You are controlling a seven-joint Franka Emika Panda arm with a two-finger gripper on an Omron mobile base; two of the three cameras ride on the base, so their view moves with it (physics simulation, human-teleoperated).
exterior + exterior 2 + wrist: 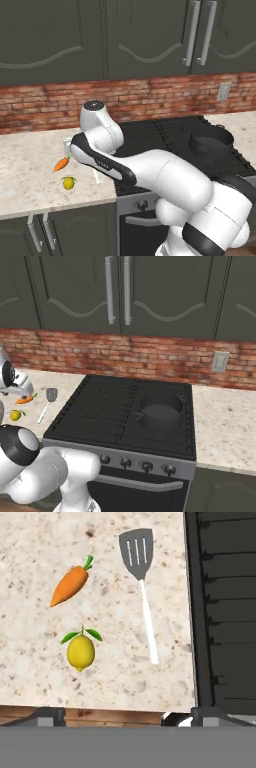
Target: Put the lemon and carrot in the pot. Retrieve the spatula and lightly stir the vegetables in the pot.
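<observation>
Looking down from the hand, I see the orange carrot (70, 586), the yellow lemon (81, 652) and the grey-headed spatula (141, 582) lying apart on the speckled counter. My gripper (130, 716) hangs above them, open wide with nothing between its fingers. From the left base camera, the carrot (61, 163) and lemon (69, 182) sit just left of my arm, which covers most of the spatula. The right base camera shows the carrot (25, 400), lemon (16, 415) and spatula (47, 400) left of the stove. The dark pot (160, 410) stands on the right front burner, far from the hand.
The black stovetop (100, 406) lies between the vegetables and the pot (211, 142). A brick backsplash (150, 358) with an outlet (220, 361) runs behind, under dark wall cabinets. More counter (225, 421) extends right of the stove.
</observation>
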